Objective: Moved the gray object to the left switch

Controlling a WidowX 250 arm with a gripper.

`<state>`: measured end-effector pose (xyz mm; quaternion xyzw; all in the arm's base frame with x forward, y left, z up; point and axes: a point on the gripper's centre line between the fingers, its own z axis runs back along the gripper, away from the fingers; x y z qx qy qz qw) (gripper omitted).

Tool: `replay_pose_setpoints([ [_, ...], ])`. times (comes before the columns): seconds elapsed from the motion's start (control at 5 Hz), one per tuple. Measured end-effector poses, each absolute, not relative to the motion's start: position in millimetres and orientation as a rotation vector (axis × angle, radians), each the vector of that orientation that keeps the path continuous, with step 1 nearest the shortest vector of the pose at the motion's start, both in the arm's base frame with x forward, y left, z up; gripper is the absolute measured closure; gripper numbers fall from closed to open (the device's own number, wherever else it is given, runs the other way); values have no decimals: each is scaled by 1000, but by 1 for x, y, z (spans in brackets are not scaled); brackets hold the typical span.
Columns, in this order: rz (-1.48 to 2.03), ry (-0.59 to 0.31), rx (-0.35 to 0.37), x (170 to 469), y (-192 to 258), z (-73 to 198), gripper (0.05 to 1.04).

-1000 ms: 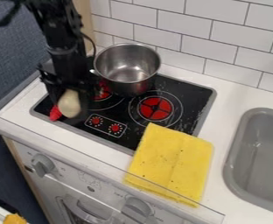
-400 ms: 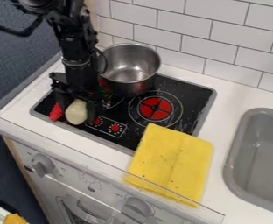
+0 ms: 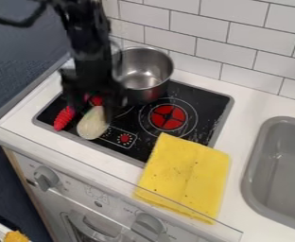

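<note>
The black gripper is blurred over the stove's left side, its fingers apart and open. Just below them lies a pale greyish-beige, pear-shaped object, its narrow end up toward the gripper and its wide end near the stove's front edge. The object rests against the left part of the control panel and covers much of the left switch. The right red switch is in plain view. Left of the pale object is a red ridged item.
A steel pot stands on the back of the black stove, close right of the arm. A folded yellow cloth overlaps the stove's front right corner. The grey sink is at the right, with a tiled wall behind.
The pale object has shifted right and toward the front edge. My gripper, earlier around it, has moved right and up off it, its fingers now wider apart.
</note>
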<state>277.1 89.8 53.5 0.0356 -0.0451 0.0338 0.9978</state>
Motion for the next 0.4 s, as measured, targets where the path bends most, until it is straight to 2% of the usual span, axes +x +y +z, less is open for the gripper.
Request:
replay_pose_setpoints([
  [0.2,66,-131,51,272,89,78,79],
  [0.4,56,-130,47,271,87,82,81],
])
